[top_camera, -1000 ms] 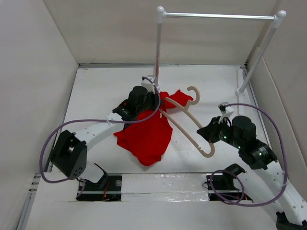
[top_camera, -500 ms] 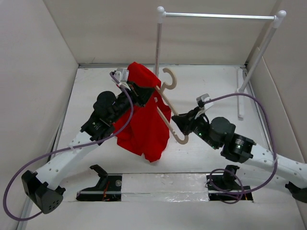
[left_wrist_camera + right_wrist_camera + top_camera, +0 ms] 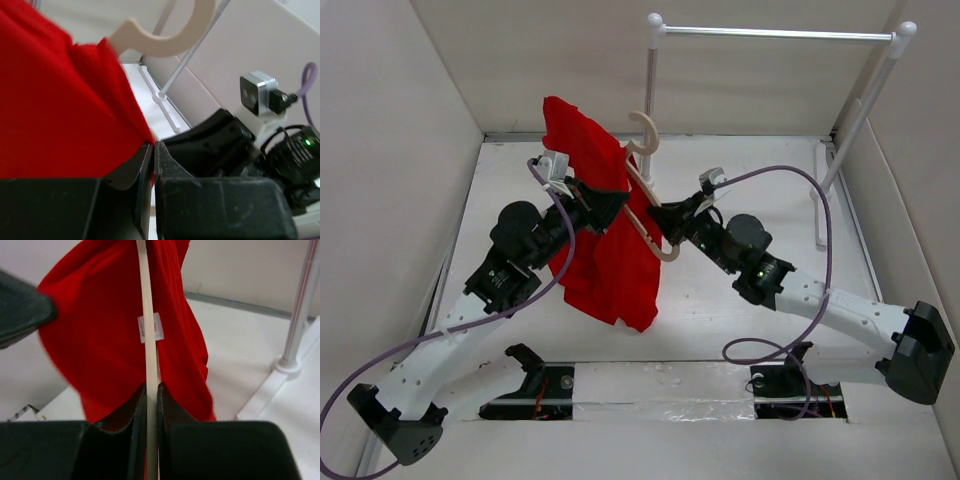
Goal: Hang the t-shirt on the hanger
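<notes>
The red t-shirt (image 3: 605, 250) hangs in the air above the table, lifted high at the middle left. My left gripper (image 3: 617, 199) is shut on an edge of the t-shirt (image 3: 60, 105) near its top. The cream hanger (image 3: 642, 190) stands tilted beside the cloth, its hook (image 3: 170, 35) up. My right gripper (image 3: 665, 222) is shut on the hanger's thin arm (image 3: 148, 365). In the right wrist view the t-shirt (image 3: 100, 340) hangs behind that arm, its white tag (image 3: 157, 327) showing. The hanger's far arm is hidden in the cloth.
A tall white rack with a metal rail (image 3: 775, 33) stands at the back right, its post (image 3: 650, 90) just behind the hanger hook. Its foot (image 3: 823, 190) rests on the white table (image 3: 740, 310). Walls close in the left and right sides.
Both arms rose and moved left and back, lifting the t-shirt and hanger off the table. The shirt now hangs higher and the hanger hook stands nearer the rack post.
</notes>
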Robot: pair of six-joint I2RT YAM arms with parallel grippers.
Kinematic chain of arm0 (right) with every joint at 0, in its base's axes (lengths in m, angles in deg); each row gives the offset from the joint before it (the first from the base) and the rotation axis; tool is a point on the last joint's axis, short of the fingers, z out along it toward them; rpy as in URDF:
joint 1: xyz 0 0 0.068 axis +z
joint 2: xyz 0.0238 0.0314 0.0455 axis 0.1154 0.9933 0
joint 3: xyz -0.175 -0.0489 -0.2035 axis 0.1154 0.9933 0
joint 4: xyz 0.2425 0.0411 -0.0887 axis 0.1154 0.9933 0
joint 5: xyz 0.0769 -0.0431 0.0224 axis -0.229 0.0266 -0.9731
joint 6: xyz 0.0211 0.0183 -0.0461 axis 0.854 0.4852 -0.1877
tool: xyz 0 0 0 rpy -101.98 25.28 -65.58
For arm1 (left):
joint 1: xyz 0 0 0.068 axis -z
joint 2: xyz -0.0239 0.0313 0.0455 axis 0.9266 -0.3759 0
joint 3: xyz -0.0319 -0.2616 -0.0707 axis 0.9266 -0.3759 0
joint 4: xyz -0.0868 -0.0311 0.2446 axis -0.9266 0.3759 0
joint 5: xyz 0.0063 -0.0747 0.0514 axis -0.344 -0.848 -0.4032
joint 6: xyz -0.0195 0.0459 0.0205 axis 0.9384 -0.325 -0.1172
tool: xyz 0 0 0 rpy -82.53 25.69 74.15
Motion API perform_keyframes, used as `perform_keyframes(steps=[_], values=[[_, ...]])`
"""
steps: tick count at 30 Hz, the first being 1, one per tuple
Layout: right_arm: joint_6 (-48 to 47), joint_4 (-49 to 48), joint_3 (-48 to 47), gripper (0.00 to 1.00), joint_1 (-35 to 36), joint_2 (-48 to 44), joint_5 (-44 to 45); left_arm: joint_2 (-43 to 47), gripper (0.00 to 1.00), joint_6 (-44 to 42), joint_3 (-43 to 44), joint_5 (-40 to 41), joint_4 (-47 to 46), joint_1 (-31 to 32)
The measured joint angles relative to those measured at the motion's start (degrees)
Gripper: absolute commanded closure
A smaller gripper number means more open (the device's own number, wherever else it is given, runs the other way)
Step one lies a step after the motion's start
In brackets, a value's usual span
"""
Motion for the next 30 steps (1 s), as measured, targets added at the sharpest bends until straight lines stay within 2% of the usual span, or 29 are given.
perform_keyframes(steps=[3, 4, 7, 10, 16, 21, 30], values=[[1.8, -5.5, 0.5, 1.0, -3.1, 0.5, -5.3, 2.1, 0.77, 0.0, 0.3, 0.6, 2.0, 0.0], [2.3, -7.6, 1.2, 1.0, -3.4, 0.1, -5.6, 2.7, 0.65, 0.3, 0.4, 0.6, 3.0, 0.1], [2.7, -11.7, 4.7, 1.0, -3.1, -2.8, -5.5, 4.6, 0.53, 0.7, 0.4, 1.5, 4.3, 0.4], [2.3, -13.3, 8.3, 1.0, -1.7, -6.6, -3.8, 6.3, 0.46, 1.1, 0.5, 4.5, 4.9, 0.4], [-0.8, -16.8, 13.2, 1.0, 3.3, -11.0, 1.3, 4.5, 0.41, 2.1, 4.5, 10.9, 5.9, 0.4], [-2.4, -18.0, 15.5, 1.0, 4.8, -12.3, 3.5, -2.4, 0.38, 3.0, 11.8, 10.9, 2.8, 0.4], [-3.8, -17.5, 17.7, 1.0, 5.6, -16.9, 5.5, -11.9, 0.38, 4.7, 13.7, 12.0, 1.8, 0.4]])
